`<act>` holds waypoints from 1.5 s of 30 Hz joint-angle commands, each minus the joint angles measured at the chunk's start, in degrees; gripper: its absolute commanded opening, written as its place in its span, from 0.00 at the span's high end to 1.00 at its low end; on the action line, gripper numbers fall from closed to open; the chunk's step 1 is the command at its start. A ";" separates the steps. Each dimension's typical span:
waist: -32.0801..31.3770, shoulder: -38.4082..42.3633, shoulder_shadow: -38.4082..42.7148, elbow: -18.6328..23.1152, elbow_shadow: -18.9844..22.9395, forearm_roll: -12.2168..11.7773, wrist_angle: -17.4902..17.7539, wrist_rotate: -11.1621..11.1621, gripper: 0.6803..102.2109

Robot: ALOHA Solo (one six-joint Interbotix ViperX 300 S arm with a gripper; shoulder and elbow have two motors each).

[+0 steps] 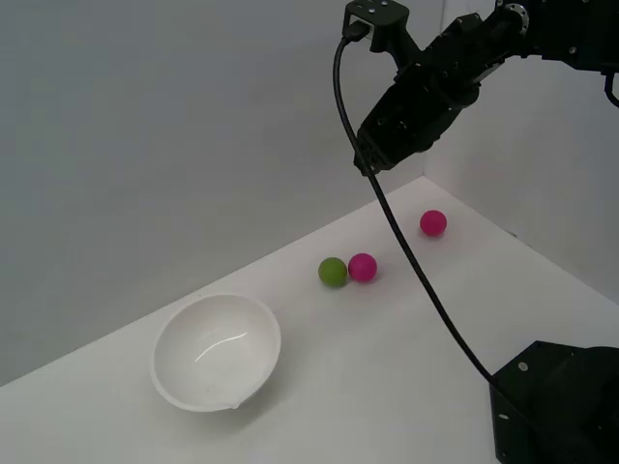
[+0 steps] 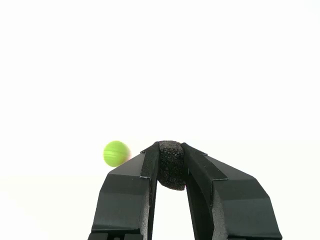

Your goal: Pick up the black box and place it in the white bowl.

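In the exterior view, your black robot arm hangs high above the white counter, with the pincer at its lower tip, well above the three balls. Take the large glossy white bowl as your landmark: it sits on the counter toward the exterior view's left, and as far as you can see inside, it holds nothing. Away from the bowl, toward the exterior view's right, a small green ball and a magenta ball lie touching or just beside each other. A second magenta ball lies farther from the bowl, apart from that pair. A black cable hangs from the arm down to the black base block, on the bowl's far right in this view.

In the wrist view, your pincer is clamped on the small matte black box, which sits pinched between the two black fingers near their tips. The green ball shows just beside one finger, over plain white.
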 commanded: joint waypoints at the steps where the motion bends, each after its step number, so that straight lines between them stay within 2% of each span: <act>1: -2.90 1.67 1.93 -0.18 -0.26 -1.41 0.70 -0.62 0.98; 5: -8.09 2.02 2.37 -0.18 -0.26 -3.87 0.44 -1.05 0.98; 8: -11.07 1.67 1.93 -0.18 -0.26 -5.54 -1.14 -1.41 0.98; 12: -14.50 1.14 1.32 -0.26 -0.26 -5.71 -2.37 -3.08 0.98; 18: -20.65 -0.53 -0.26 -0.26 -0.35 -6.06 -6.68 -5.80 0.98; 25: -26.89 -4.13 -4.04 -0.62 -0.79 -6.59 -10.99 -7.38 0.98; 37: -34.80 -11.69 -11.43 -1.93 -2.11 -8.53 -17.05 -7.38 0.98; 45: -36.21 -15.38 -15.12 -1.93 -2.02 -9.05 -18.54 -7.38 0.98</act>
